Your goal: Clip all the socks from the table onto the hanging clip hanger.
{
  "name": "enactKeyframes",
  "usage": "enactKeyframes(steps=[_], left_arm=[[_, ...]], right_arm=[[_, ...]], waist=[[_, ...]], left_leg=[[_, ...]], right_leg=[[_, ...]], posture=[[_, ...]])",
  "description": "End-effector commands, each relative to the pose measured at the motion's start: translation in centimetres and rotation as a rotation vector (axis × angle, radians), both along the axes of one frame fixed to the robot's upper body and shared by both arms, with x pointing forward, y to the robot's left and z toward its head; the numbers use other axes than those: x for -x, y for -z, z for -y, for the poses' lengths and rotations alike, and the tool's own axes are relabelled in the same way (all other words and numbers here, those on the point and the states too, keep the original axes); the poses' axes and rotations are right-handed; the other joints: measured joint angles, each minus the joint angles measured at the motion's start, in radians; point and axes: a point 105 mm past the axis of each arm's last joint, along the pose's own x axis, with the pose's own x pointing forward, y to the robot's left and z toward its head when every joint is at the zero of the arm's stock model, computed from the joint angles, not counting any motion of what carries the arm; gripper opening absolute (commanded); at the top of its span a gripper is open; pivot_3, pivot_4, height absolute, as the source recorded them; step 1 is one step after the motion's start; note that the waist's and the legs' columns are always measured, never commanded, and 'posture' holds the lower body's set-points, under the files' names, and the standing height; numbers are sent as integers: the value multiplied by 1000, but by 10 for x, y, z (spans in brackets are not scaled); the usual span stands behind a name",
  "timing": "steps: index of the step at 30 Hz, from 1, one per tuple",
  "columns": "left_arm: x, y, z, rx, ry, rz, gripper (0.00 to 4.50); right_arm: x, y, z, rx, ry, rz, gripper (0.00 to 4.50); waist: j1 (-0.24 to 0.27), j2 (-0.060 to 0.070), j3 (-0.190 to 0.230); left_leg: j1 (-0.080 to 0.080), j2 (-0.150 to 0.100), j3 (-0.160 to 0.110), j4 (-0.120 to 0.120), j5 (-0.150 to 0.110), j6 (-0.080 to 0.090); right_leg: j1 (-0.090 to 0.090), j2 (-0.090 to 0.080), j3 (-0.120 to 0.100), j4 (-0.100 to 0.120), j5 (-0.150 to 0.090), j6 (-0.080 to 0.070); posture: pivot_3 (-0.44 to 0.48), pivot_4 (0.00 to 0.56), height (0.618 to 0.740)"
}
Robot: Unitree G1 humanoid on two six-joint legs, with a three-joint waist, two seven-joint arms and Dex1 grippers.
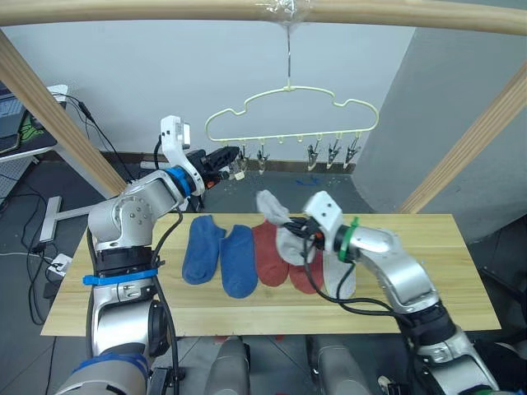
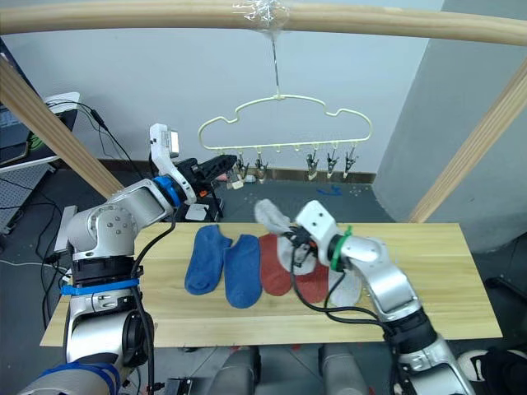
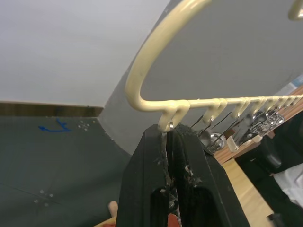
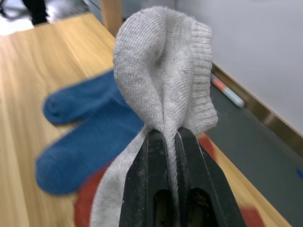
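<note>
Progress is at the very start: none of the six clips on the pale yellow clip hanger holds a sock, so every sock is left to hang. The hanger dangles by its hook from the wooden frame pole above the far edge of the tabletop. The right gripper has its jaws pressed together on the cuff of one light grey sock, lifted clear of the tabletop with its foot drooping over the row below. On the tabletop, around its middle, lie two blue socks side by side, then two red socks partly under the raised one, and the second grey sock nearest the right edge. The left gripper is up at the hanger's left end, jaws closed to a narrow gap on the first clip below the bar, which I judge is meant to squeeze that clip open. What remains, by my reading, is bringing the grey cuff into that clip, then five more socks.
</note>
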Motion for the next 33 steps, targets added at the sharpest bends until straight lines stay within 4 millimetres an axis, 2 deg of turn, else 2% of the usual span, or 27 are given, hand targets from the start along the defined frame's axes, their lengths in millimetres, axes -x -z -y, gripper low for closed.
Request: enactKeyframes(steps=[1, 7, 12, 23, 33], left_arm=[[4, -17, -1, 24, 1, 44, 0], [6, -19, 0, 66, 16, 21, 0], [9, -12, -2, 29, 17, 12, 0], [11, -12, -1, 38, 21, 13, 0], [11, -11, -2, 38, 18, 16, 0]], right_arm=[[-3, -9, -6, -7, 4, 59, 13], [-5, -16, -18, -31, 0, 90, 13], [-5, -23, -21, -47, 2, 117, 13], [-1, -36, -34, -104, -8, 122, 13], [-4, -46, -37, -143, 1, 117, 13]], waist=[[5, 0, 0], [9, 1, 1], [10, 1, 1], [12, 1, 2], [12, 1, 2]], left_leg=[[0, 0, 0, 0, 0, 0], [0, 0, 0, 0, 0, 0], [0, 0, 0, 0, 0, 0], [-1, 0, 0, 0, 0, 0], [-1, 0, 0, -1, 0, 0]], right_leg=[[0, 0, 0, 0, 0, 0], [-1, 0, 0, 0, 0, 0], [-1, 0, 0, 0, 0, 0], [-1, 0, 0, 0, 0, 0], [-2, 0, 0, 0, 0, 0]], posture=[[56, 262, 740], [58, 264, 740], [58, 266, 740], [59, 266, 740], [59, 268, 740]])
